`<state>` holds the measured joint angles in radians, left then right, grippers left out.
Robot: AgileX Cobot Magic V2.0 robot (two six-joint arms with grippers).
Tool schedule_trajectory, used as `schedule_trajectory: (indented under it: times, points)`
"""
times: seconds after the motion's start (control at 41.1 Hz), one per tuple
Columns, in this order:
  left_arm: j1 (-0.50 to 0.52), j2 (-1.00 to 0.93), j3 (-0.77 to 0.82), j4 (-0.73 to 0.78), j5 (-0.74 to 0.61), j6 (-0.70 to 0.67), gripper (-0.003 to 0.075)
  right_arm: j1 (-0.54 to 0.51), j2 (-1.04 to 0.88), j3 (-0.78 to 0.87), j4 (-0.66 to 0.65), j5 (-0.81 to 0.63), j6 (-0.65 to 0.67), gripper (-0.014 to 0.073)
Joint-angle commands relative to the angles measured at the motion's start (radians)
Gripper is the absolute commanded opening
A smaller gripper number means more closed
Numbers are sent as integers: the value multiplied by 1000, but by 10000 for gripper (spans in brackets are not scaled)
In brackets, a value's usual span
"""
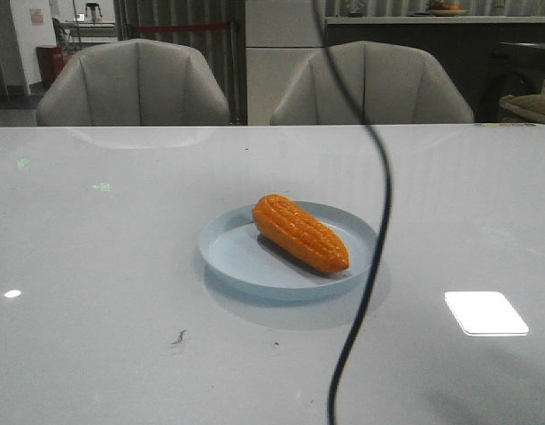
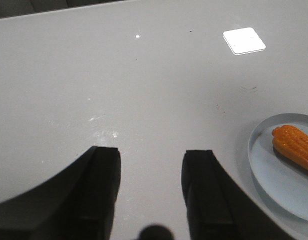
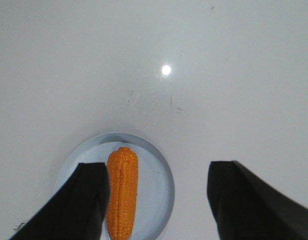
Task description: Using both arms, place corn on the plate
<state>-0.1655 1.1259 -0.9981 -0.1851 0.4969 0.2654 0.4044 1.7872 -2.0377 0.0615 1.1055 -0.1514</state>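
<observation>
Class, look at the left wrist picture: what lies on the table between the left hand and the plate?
Nothing: only bare table separates the open left hand from the plate.

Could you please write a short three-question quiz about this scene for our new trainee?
1. True or false: the corn lies on the plate.
2. Multiple choice: the right gripper is (A) shut on the corn, (B) open above the plate, (C) out of view.
3. Short answer: what lies under the left gripper?

Key:
1. True; it lies diagonally, inside the rim.
2. B; its fingers stand wide apart, holding nothing.
3. Bare white table; the plate sits off to one side of it.
</observation>
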Motion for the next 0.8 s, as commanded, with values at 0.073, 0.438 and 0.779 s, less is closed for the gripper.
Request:
schedule_trajectory:
  times: [0.073,0.438,0.779]
  points:
    - [4,-24,-28,-6,-67,0,365,-77,-279,89,17,-42,24,531]
    - [4,-24,-28,-11,-67,0,365,-238,-846,794,17,-305,118,531]
    - [4,-24,-28,-11,-67,0,358,-238,-1007,1002,17,-262,197,531]
